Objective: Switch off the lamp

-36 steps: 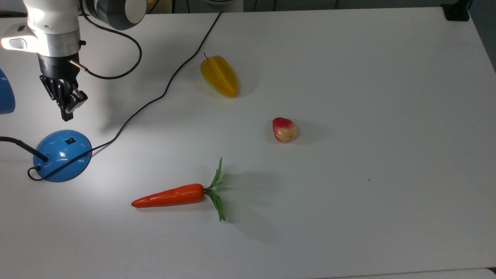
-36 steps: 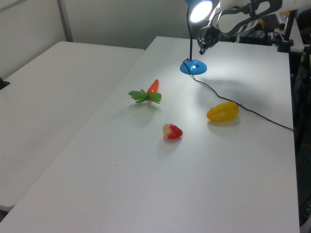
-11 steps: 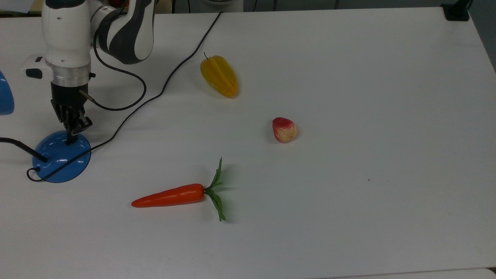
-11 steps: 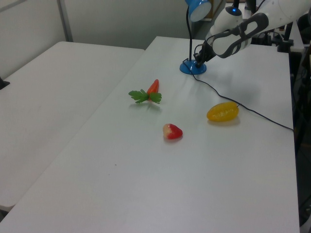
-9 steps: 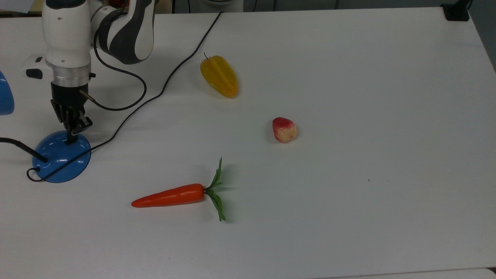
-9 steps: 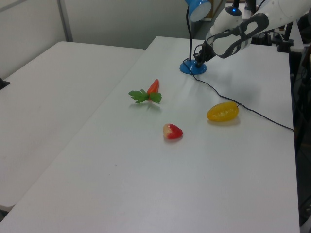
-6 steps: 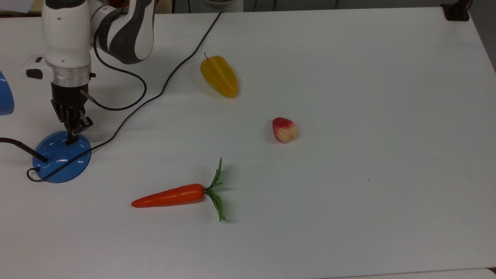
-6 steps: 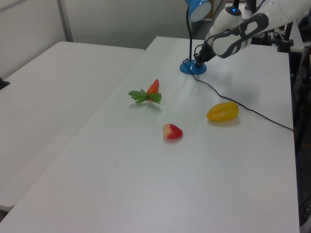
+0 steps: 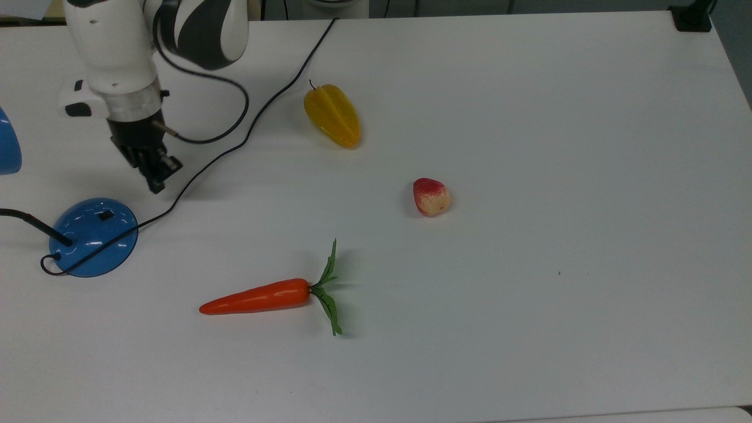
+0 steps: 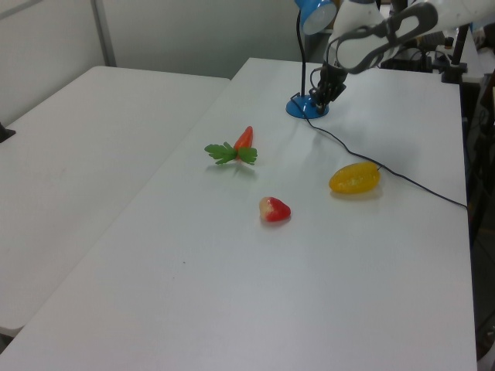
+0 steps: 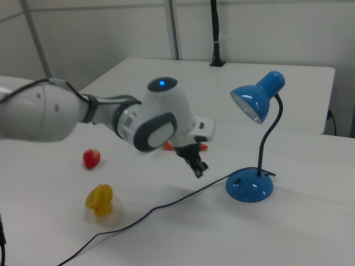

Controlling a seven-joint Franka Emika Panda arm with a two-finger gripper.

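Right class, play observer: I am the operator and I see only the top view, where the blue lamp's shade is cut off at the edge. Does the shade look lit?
Observer: In the right view, the shade of the glossy blue desk lamp tilts down toward the robot arm, and its opening shows no glow.
Operator: And is the tool touching the lamp's base?
Observer: No. In the right view the tool hangs above the white table, off to the right view's left of the round blue base, with a clear gap between them.
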